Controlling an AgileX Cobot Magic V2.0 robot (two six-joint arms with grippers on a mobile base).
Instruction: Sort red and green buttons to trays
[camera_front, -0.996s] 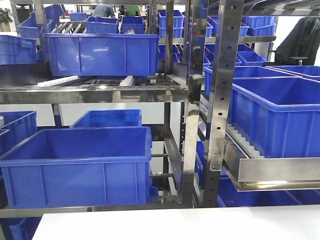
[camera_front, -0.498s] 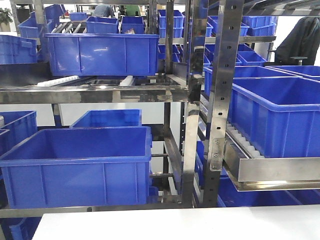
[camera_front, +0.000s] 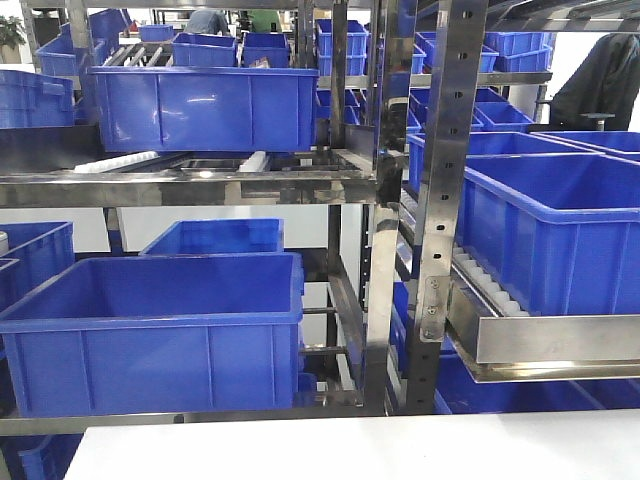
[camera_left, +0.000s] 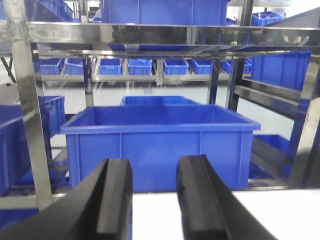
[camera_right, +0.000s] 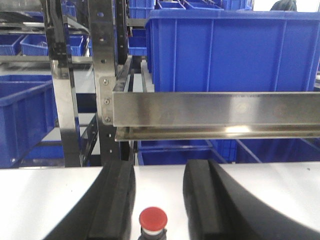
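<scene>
right hand (camera_right: 159, 175) is standing open with the red button (camera_right: 152, 218) between its fingers; left hand (camera_left: 152, 170) is hovering open and empty.
the button is sitting cap-up on the white counter (camera_right: 40, 200), appearing to touch neither right finger (camera_right: 117, 200). for a sound grip, the hand should be centring the cap in the gap, lowering until the pads are facing the block under the cap rather than the rounded cap itself, then closing squarely to avoid tipping it. the lower frame edge is cutting off the button's body, so the hand's height over it is unclear. the green button and both trays are showing in no view; the front view is showing only blue crates (camera_front: 150, 330) on a steel rack (camera_front: 385, 250).
</scene>
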